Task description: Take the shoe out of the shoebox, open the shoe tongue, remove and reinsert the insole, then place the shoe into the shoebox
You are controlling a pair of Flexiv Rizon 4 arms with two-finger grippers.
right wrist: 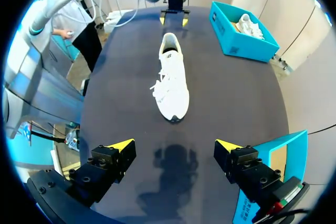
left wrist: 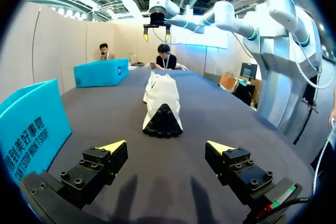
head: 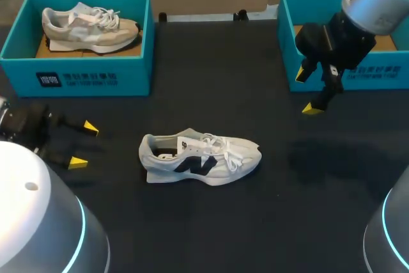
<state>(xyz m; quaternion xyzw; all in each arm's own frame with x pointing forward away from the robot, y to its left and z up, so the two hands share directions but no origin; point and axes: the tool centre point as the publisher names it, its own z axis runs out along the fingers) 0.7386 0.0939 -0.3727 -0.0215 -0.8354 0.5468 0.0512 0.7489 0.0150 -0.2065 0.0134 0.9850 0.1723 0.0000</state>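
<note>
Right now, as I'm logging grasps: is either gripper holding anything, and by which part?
Nothing is held. The left gripper and the right gripper both have open, empty jaws, each well apart from the white shoe.

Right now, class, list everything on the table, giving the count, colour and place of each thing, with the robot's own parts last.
white shoe: one, white with a dark side mark, mid-table, heel toward the left arm's side
beige shoe: one, beige and white, inside the left shoebox
left shoebox: one, teal, far left of the table
right shoebox: one, teal, far right, partly hidden by the right arm; no shoe shows in the visible part
table: one, black
left gripper: one, yellow-tipped, open and empty, near the table's left edge
right gripper: one, yellow-tipped, open and empty, in front of the right shoebox
</note>
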